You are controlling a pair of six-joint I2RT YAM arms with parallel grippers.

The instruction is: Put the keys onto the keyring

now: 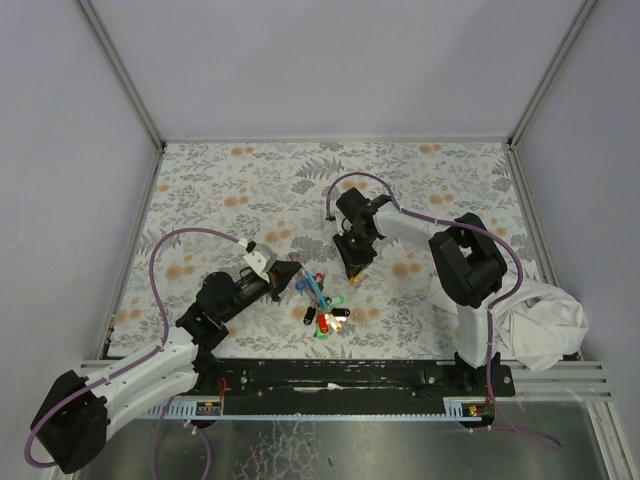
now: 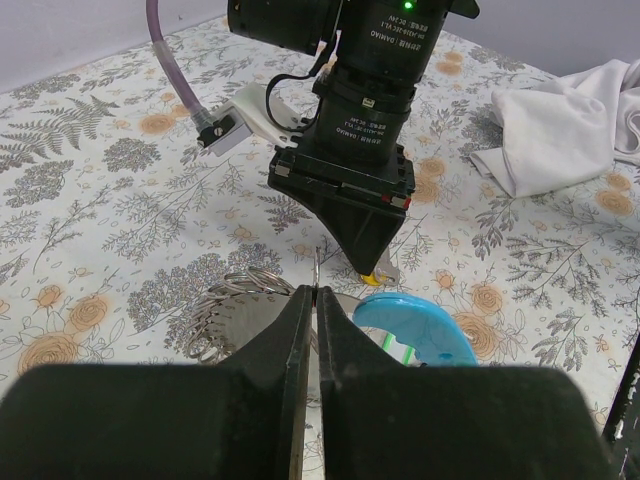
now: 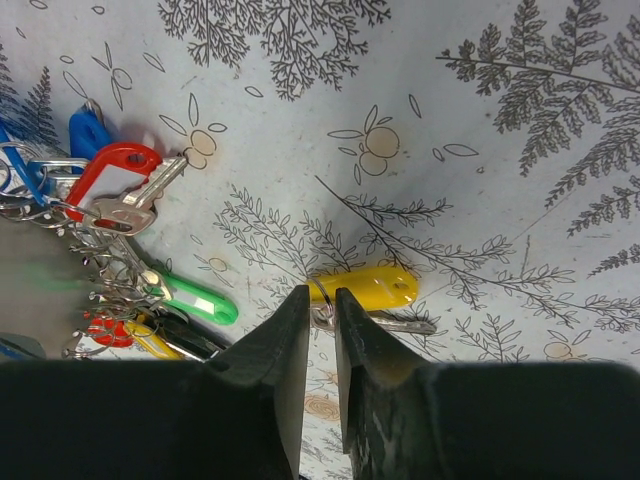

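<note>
The keyring bunch point(image 1: 322, 305) hangs from my left gripper over the table's near middle, with red point(image 3: 115, 180), blue point(image 3: 88, 130) and green point(image 3: 195, 298) headed keys and several wire rings point(image 2: 225, 300). A blue strap piece point(image 2: 415, 325) hangs with it. My left gripper point(image 1: 288, 280) is shut on a thin wire of the keyring point(image 2: 318, 268). My right gripper point(image 1: 357, 268) points down just right of the bunch. Its jaws straddle the small ring of the loose yellow key point(image 3: 370, 287), whose head sticks out past the fingertips. That key also shows at the right gripper's tip in the left wrist view point(image 2: 375, 278).
A crumpled white cloth point(image 1: 545, 325) lies at the near right edge and shows in the left wrist view point(image 2: 560, 120). Purple cables point(image 1: 160, 270) loop over both arms. Grey walls enclose the floral table on three sides.
</note>
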